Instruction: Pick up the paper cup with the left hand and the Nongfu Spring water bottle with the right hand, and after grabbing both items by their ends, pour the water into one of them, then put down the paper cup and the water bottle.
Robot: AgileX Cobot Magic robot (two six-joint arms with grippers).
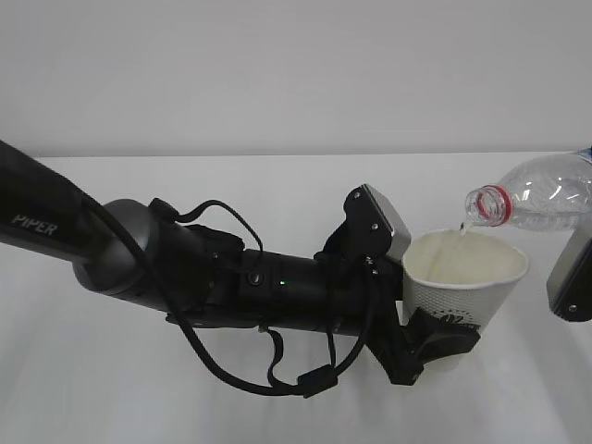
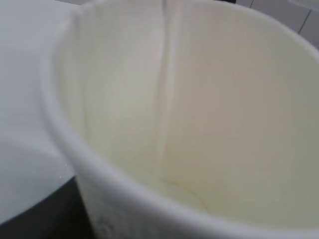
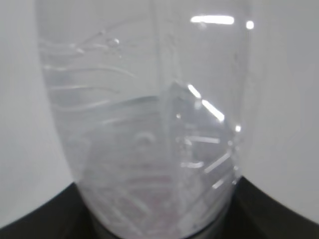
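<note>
My left gripper [image 1: 442, 326] is shut on the lower part of the paper cup [image 1: 462, 277], holding it upright above the white table. The cup's black logo faces the camera. In the left wrist view the cup's [image 2: 209, 124] pale inside fills the frame. The Nongfu Spring water bottle [image 1: 541, 196] lies tilted at the upper right, its open mouth with the red neck ring just over the cup's rim. A thin stream of water [image 1: 465, 228] falls from it into the cup and shows as a streak [image 2: 167, 89] down the inner wall. My right gripper [image 3: 159, 231] is shut on the bottle [image 3: 149, 114]; only its grey block [image 1: 572, 277] shows in the exterior view.
The thick black left arm [image 1: 185, 268] marked PIPER crosses the white table [image 1: 277, 185] from the left, with loose cables [image 1: 277, 370] hanging under it. A plain white wall stands behind.
</note>
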